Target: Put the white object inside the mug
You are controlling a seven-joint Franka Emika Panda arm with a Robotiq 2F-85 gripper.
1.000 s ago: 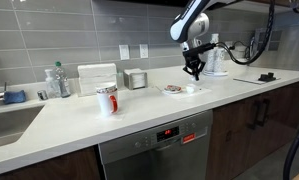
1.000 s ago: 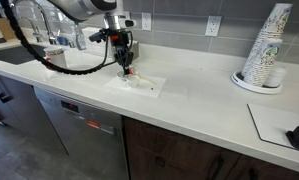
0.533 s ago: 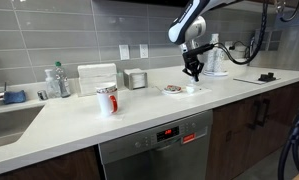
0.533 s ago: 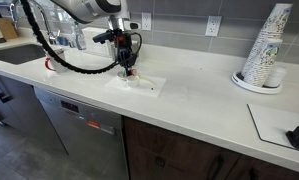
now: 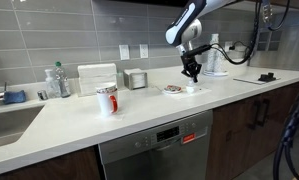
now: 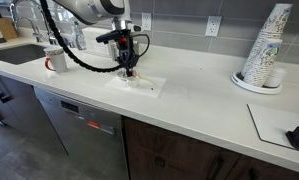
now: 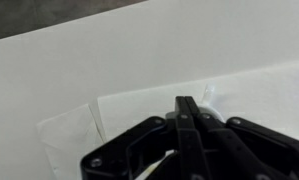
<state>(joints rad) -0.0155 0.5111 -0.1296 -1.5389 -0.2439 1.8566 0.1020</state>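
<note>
Since the white cylindrical mug with red pattern (image 5: 107, 99) stands upright far left, its mouth looks ready to receive. Rightward, the black Robotiq gripper (image 5: 192, 72) hangs over a flat white paper sheet (image 6: 139, 84), jaws pressed together. The small white rounded lump is visible at the jaw tips, perhaps pinched there. All rests on a pale countertop (image 5: 139, 118) below a grey tiled wall (image 5: 49, 40).
</note>
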